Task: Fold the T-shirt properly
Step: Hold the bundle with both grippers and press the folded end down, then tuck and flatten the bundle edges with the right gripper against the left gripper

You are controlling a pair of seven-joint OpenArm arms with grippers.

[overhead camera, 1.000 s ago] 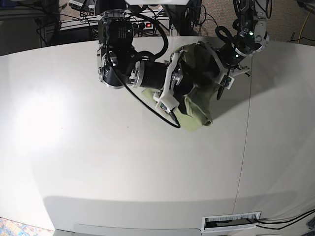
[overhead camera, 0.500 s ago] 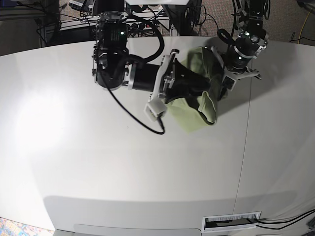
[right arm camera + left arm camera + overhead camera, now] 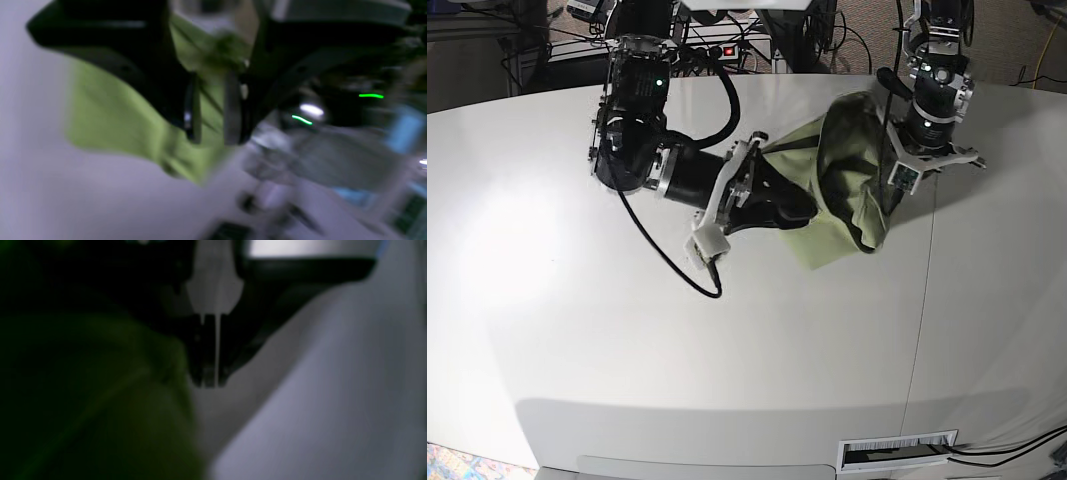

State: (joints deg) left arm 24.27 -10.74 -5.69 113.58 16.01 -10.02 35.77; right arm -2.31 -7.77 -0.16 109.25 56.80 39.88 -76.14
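Observation:
The sage-green T-shirt [image 3: 847, 170] hangs bunched above the white table [image 3: 627, 340]. My right gripper [image 3: 785, 207] comes in from the left of the base view. In the right wrist view the right gripper [image 3: 213, 133] is part open, with a fold of the T-shirt [image 3: 110, 116] visible between its fingers. My left gripper [image 3: 892, 162] is at the shirt's right side. In the blurred left wrist view the left gripper [image 3: 210, 380] has its fingers pressed together at the edge of the T-shirt [image 3: 100, 390].
A black cable [image 3: 677, 270] loops down from the right arm to its gripper's camera mount. A seam [image 3: 924, 310] runs down the table's right part. A power strip and cables [image 3: 717, 48] lie behind the far edge. A slotted label [image 3: 897, 452] sits at the front edge.
The right arm has swung left and its gripper has moved toward the front edge. The left gripper has moved right. The shirt's right part has shifted right and spread open.

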